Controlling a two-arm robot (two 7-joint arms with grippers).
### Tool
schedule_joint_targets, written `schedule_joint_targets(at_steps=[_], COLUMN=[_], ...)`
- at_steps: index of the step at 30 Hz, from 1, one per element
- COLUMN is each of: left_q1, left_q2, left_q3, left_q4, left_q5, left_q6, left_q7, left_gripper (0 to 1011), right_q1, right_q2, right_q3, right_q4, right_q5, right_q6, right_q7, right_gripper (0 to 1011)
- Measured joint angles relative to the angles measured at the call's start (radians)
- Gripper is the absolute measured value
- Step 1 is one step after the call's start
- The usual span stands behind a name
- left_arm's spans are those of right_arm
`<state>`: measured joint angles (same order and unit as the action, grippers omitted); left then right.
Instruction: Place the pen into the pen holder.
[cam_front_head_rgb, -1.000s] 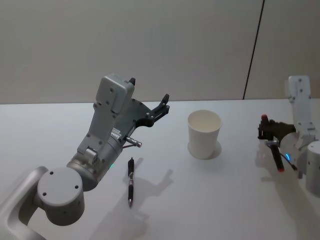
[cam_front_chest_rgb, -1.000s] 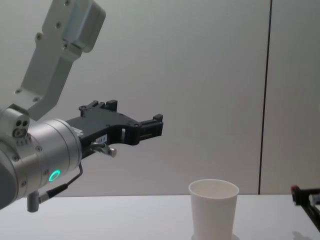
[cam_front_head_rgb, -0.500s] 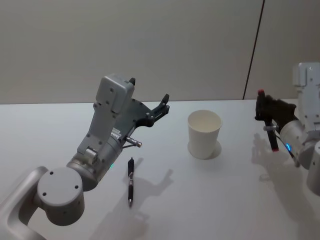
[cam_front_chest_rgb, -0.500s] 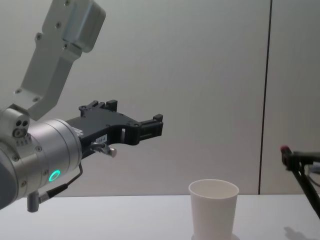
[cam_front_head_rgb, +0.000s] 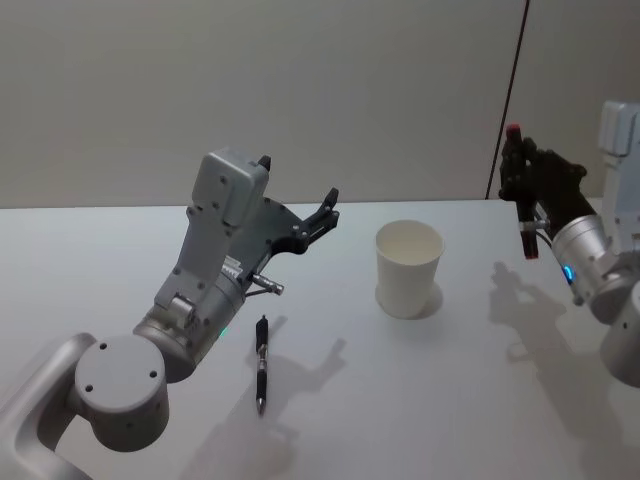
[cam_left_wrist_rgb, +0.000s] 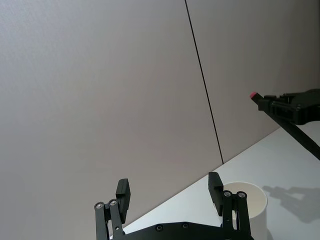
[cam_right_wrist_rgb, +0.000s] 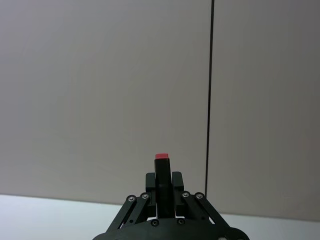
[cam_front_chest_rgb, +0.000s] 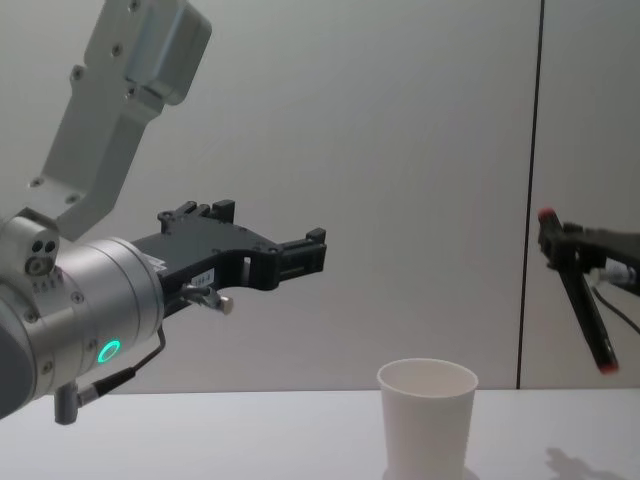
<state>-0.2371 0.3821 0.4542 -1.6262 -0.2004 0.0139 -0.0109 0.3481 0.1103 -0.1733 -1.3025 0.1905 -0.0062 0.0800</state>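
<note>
The pen holder, a white paper cup (cam_front_head_rgb: 408, 268) (cam_front_chest_rgb: 427, 418) (cam_left_wrist_rgb: 251, 198), stands upright on the table's middle. My right gripper (cam_front_head_rgb: 521, 178) (cam_front_chest_rgb: 563, 243) (cam_right_wrist_rgb: 162, 184) (cam_left_wrist_rgb: 286, 103) is shut on a black pen with red ends (cam_front_head_rgb: 524, 215) (cam_front_chest_rgb: 586, 310) (cam_right_wrist_rgb: 161, 167). It holds the pen in the air, to the right of the cup and above rim height, tilted a little off upright. My left gripper (cam_front_head_rgb: 298, 182) (cam_front_chest_rgb: 272, 228) (cam_left_wrist_rgb: 169, 186) hangs open and empty above the table, left of the cup.
A second, black-and-silver pen (cam_front_head_rgb: 261, 366) lies on the white table (cam_front_head_rgb: 420, 400) beside my left arm (cam_front_head_rgb: 200, 290). A plain wall with a dark vertical seam (cam_front_head_rgb: 508, 100) stands behind.
My right gripper has lifted the red-ended pen from near the table to above rim height and moved it slightly closer to the cup. The left arm has not moved.
</note>
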Motion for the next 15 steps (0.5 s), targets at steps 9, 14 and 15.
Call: schedule_joint_targets(at_steps=[9, 14, 15], left_q1=[0.0, 0.0, 0.0], left_q2=[0.0, 0.0, 0.0], left_q3=[0.0, 0.0, 0.0], left_q4=[0.0, 0.0, 0.0], left_q5=[0.0, 0.0, 0.0], left_q6=[0.0, 0.0, 0.0], left_q7=[0.0, 0.0, 0.0], left_gripper=[1004, 1004, 1004], right_q1=[0.02, 0.028, 0.03], right_q2=[-0.021, -0.033, -0.036], right_q3=[-0.012, -0.02, -0.022], right_q4=[0.033, 0.051, 0.055], right_q5=[0.023, 0.035, 0.038], right_q6=[-0.127, -0.178, -0.193], right_q7=[0.025, 0.036, 0.039], right_gripper=[180, 181, 180])
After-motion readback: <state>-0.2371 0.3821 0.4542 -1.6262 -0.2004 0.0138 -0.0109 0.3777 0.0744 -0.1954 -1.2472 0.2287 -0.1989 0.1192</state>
